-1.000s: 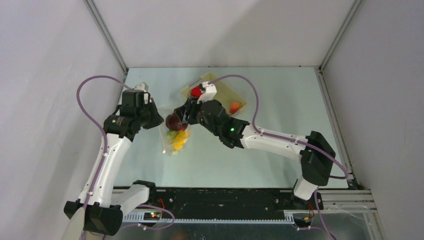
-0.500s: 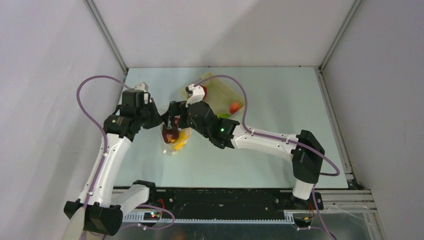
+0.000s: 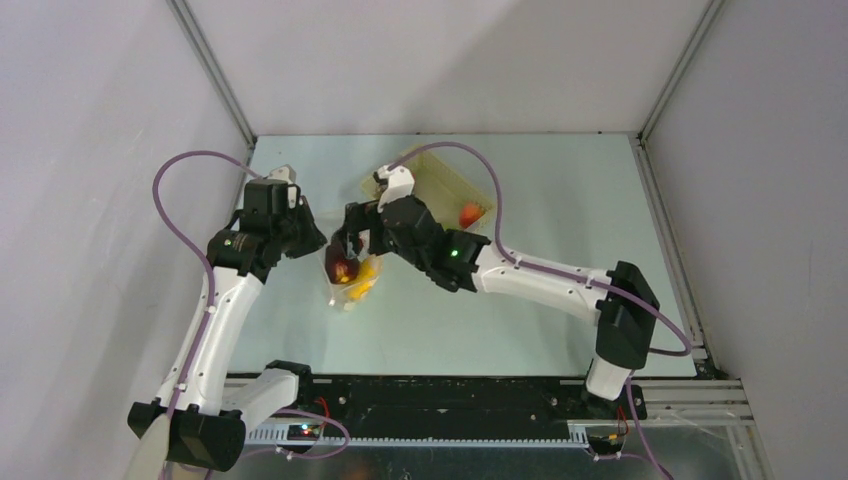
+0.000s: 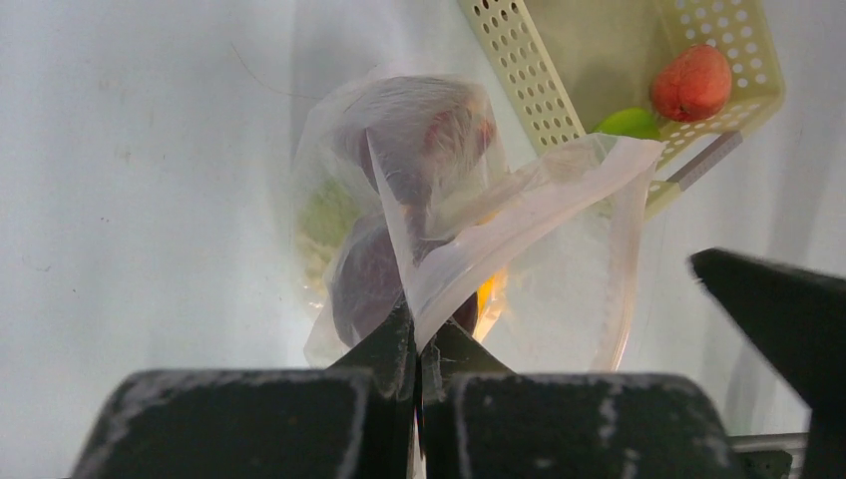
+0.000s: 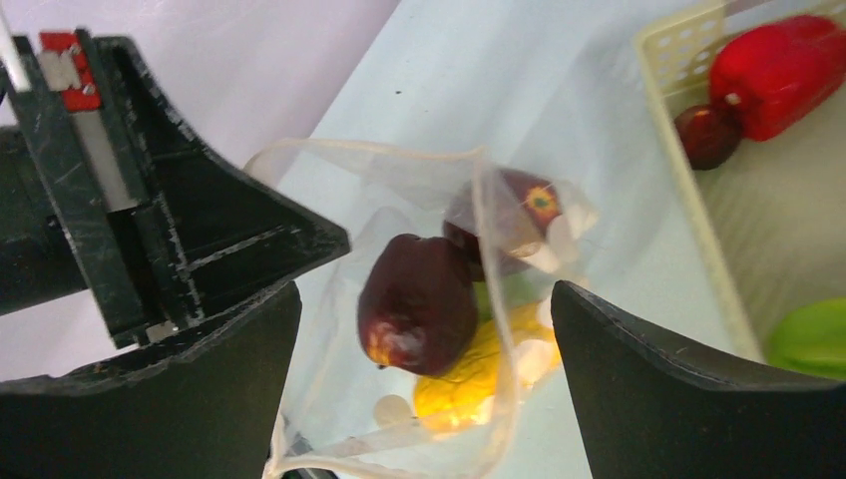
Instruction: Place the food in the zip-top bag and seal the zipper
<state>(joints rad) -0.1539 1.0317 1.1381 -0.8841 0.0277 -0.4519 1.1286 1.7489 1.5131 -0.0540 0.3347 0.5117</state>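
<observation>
1. Centrally in the top view, the clear flimsy zip-top bag (image 3: 352, 285) lies on the pale green bench (image 3: 560, 200), a little left of the frame's middle, where the two arms' ends meet.
2. The left gripper (image 4: 417, 344) is clamped tight on the bag's mouth edge. Its fingertips meet at the bottom centre of its wrist view with the plastic pinched between them. That edge is held lifted, and the mouth stands open.
3. The right gripper (image 5: 424, 299) is spread wide and has hold of nothing. Its two black fingers frame the open mouth from above, at the lower left and lower right of its wrist view.
4. Inside the bag, a dark red rounded toy fruit (image 5: 414, 304) lies at the centre. A dark purple rounded toy piece (image 5: 504, 225) touches it at the upper right, and a yellow toy piece (image 5: 469, 384) lies beneath them (a sliver of green shows between them, too hidden to name).
5. The pale yellow perforated plastic basket (image 3: 450, 185) sits just beside the bag, toward the upper right.
6. In the basket are a glossy red blocky toy piece (image 5: 778, 60), a small dark red round piece (image 5: 706, 135), a green toy piece (image 4: 629, 123) and an orange-red rounded toy fruit (image 4: 693, 82).
7. The zipper cannot be told apart from the rest of the rim.
</observation>
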